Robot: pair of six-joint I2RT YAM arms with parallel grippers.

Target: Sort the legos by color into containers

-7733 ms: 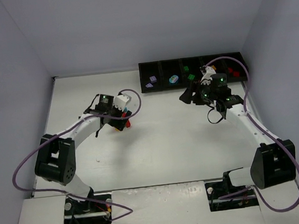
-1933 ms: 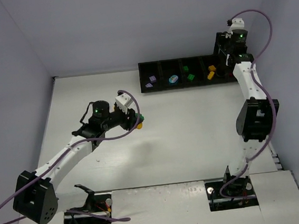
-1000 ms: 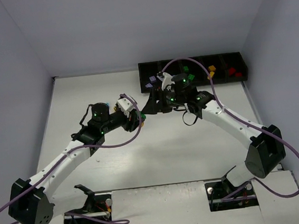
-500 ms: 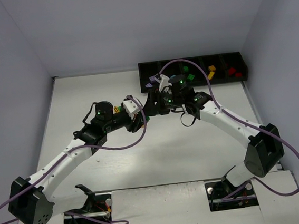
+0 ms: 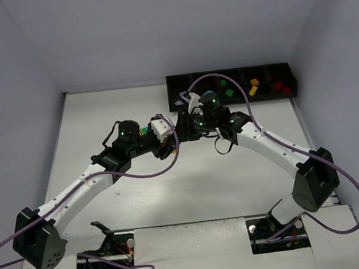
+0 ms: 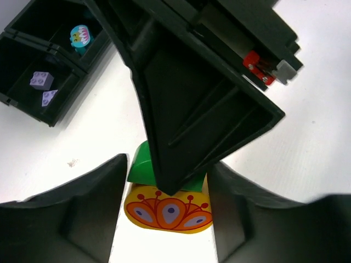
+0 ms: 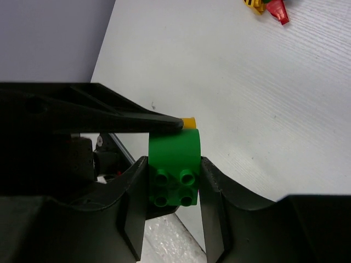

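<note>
My left gripper (image 6: 167, 178) is opening around a yellow rounded lego (image 6: 167, 212) with an orange fan pattern. A green lego (image 6: 140, 165) is stuck to its far side. My right gripper (image 7: 174, 189) is shut on that green lego (image 7: 174, 159), and a sliver of the yellow lego (image 7: 189, 122) shows behind it. Both grippers meet above the table's middle, left gripper (image 5: 166, 138) facing right gripper (image 5: 180, 125). The black containers (image 5: 271, 98) hold lilac (image 5: 180, 99), green (image 5: 227, 90), yellow-orange (image 5: 254, 86) and red (image 5: 280, 86) legos. A teal lego (image 6: 79, 35) lies beside the lilac bin (image 6: 43, 81).
Loose yellow (image 7: 254, 4) and red (image 7: 277, 11) legos lie on the white table, at the top of the right wrist view. The right arm's purple cable (image 5: 225, 78) loops over the containers. Walls close in on the left, back and right.
The right arm came from the tray's far right end to the middle and closed on the green lego. The left arm lifted its legos and moved them a little to the right.
</note>
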